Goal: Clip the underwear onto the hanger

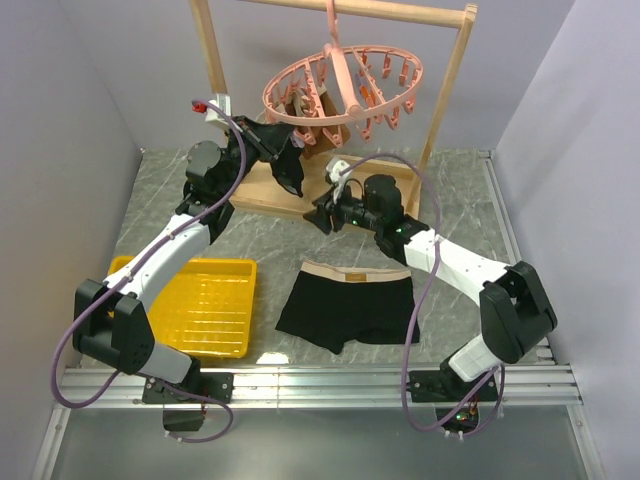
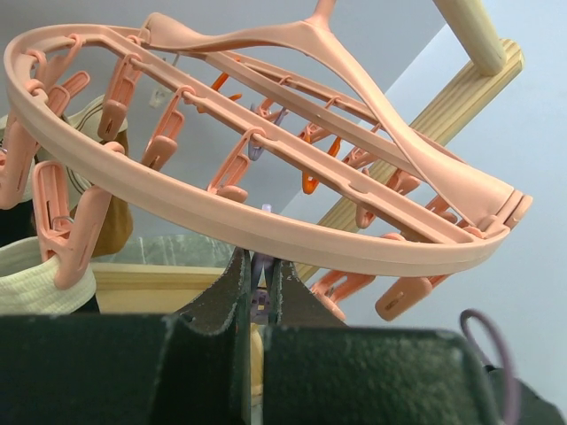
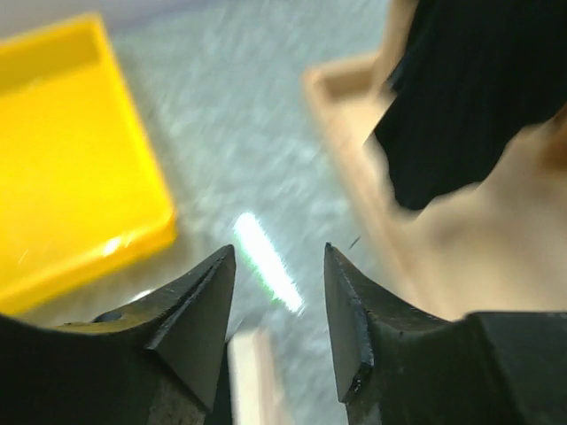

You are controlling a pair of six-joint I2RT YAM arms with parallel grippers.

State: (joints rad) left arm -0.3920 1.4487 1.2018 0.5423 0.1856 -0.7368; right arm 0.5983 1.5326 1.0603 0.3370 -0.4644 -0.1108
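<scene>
- From above, we are seeing the underwear [image 1: 348, 305] lying flat on the marble surface [image 1: 270, 240] between the two arm bases, with its tan waistband turned toward the far side.
- The hanger [image 1: 340, 85] is hanging by its hook from the top bar of the wooden rack [image 1: 448, 90], well apart from the underwear and above it.
- The left hand [image 1: 275, 143] is reaching up to the near left side of the ring, beside a dark garment [image 1: 291, 176] that is dangling there.
- The right hand [image 1: 322, 214] is hovering low over the surface, between the rack's base and the underwear, and is touching neither.
- A yellow tray [image 1: 200, 305] is sitting just left of the underwear.
- Through the left wrist camera, we are looking up at the ring and its pegs [image 2: 232, 168] from below.
- The left fingers [image 2: 221, 297] are standing almost closed, with only a thin slit between them, and we are seeing something gripped in it.
- A cream band [image 2: 31, 270] is hanging from a peg at the left edge.
- Through the right wrist camera, which is blurred, the right fingers [image 3: 199, 305] are standing clearly apart and are holding nothing.
- The tray is showing at the upper left, and black cloth over pale wood at the upper right.
</scene>
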